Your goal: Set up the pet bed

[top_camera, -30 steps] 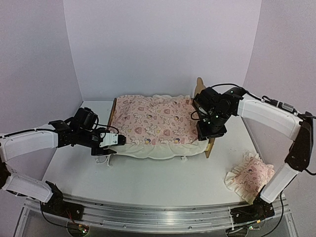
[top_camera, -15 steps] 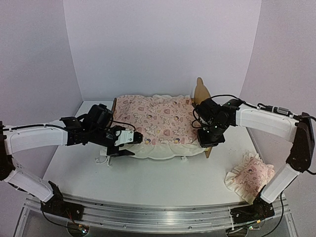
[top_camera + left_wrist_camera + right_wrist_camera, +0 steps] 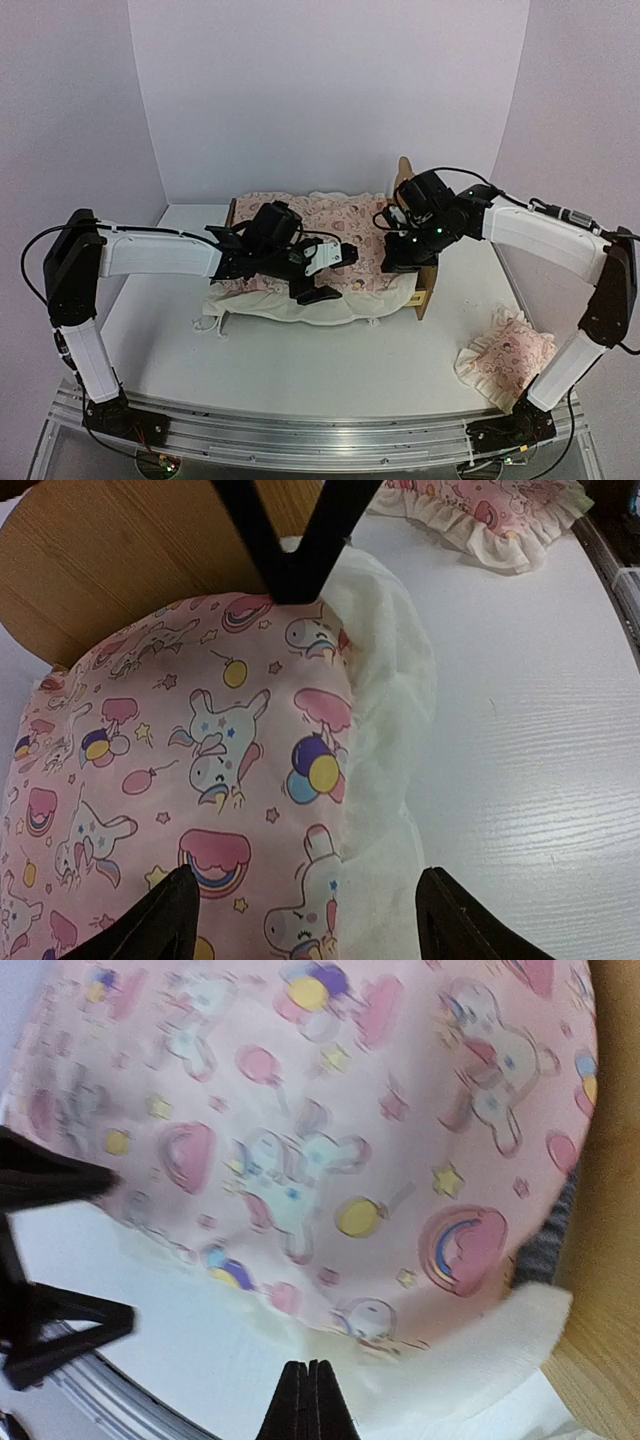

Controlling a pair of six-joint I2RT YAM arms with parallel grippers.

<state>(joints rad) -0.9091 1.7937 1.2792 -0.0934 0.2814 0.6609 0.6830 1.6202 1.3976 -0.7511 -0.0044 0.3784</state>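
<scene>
The pet bed [image 3: 405,178] stands mid-table with its plywood headboard [image 3: 110,570] to the right. A pink unicorn-print cover [image 3: 310,235] with a cream ruffle lies over it and hangs over the front rail. My left gripper [image 3: 335,273] hovers open over the middle of the cover's front edge, its fingertips [image 3: 160,920] spread wide with nothing between them. My right gripper [image 3: 398,262] is shut, and its tip moves over the cover by the headboard. In the right wrist view its fingers [image 3: 308,1400] hold nothing visible. A strip of grey base [image 3: 545,1245] shows beside the wood.
A small pink ruffled pillow [image 3: 505,360] lies on the table at the front right, also in the left wrist view's top corner [image 3: 490,515]. White walls close the back and sides. The arms' rail runs along the near edge [image 3: 300,430].
My left arm swung right along the bed's front, from the foot end to the middle of the cover's front, opening wider. My right gripper closed and shifted slightly away from the headboard.
</scene>
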